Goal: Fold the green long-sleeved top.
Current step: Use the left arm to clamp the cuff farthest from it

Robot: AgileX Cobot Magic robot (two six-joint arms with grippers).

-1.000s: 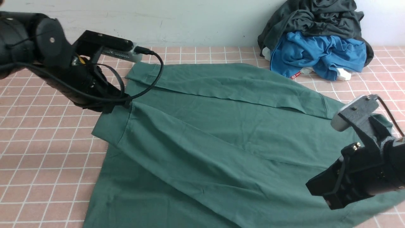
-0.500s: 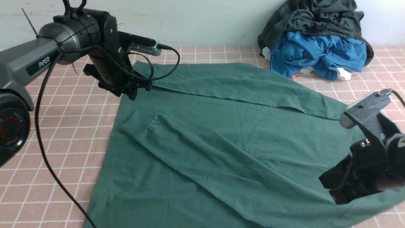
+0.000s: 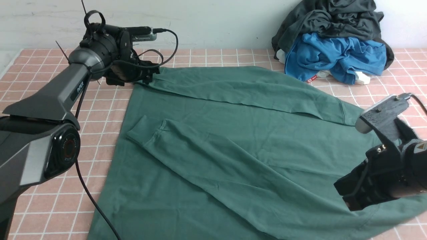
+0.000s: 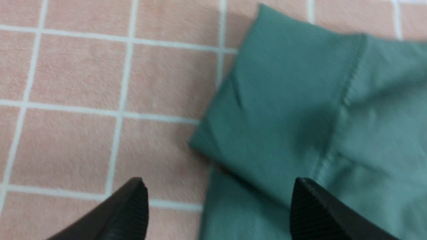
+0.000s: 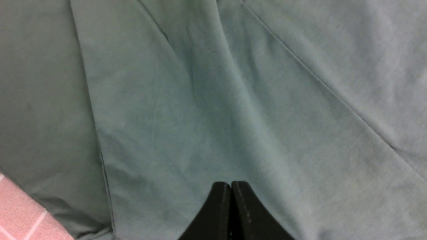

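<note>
The green long-sleeved top [image 3: 233, 146] lies spread flat on the pink tiled cloth. Its near sleeve is folded across the body, with the cuff [image 3: 144, 130] resting on it. The far sleeve lies along the top's far edge, and its cuff [image 3: 156, 76] also shows in the left wrist view [image 4: 283, 96]. My left gripper [image 3: 146, 78] is open and empty just above that cuff [image 4: 218, 188], straddling its edge. My right gripper [image 3: 347, 200] is shut and empty [image 5: 231, 184], hovering over the top's near right part [image 5: 200, 110]. Neck, label and logo are hidden.
A pile with a dark charcoal garment [image 3: 330, 16] on a bright blue garment [image 3: 333, 56] sits at the far right against the white wall. The pink tiled cloth [image 3: 50, 140] shows to the left of the top. The left arm's cable [image 3: 90, 196] hangs over the near left.
My left gripper let go of the near sleeve's cuff, which now lies on the body, and moved away to the far sleeve's cuff. My right gripper has barely shifted.
</note>
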